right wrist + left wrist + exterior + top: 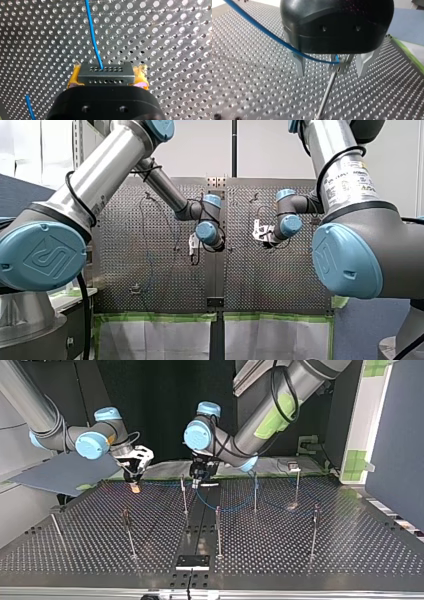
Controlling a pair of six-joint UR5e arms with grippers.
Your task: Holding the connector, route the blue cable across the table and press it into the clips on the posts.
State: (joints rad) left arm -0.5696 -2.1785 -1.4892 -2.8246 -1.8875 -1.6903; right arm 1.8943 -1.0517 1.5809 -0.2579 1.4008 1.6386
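In the front view, the perforated steel desk (150,270) fills the middle, edged with green tape (155,317) above pale sheeting (155,340), with my left gripper (192,245) and my right gripper (258,231) over it. In the top view, thin posts (184,496) stand on the desk with the blue cable (235,508) looping among them, and a blue-grey mat (60,474) lies at the left. In the wrist views, my left gripper's fingers are spread either side of a post's clip (340,65), which the cable reaches, while my right gripper's yellow pads (73,80) clamp the grey connector (105,72).

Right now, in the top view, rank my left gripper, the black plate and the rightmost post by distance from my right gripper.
1. Left gripper, view's centre, beside the right gripper.
2. Black plate, view's bottom centre.
3. Rightmost post, view's lower right.
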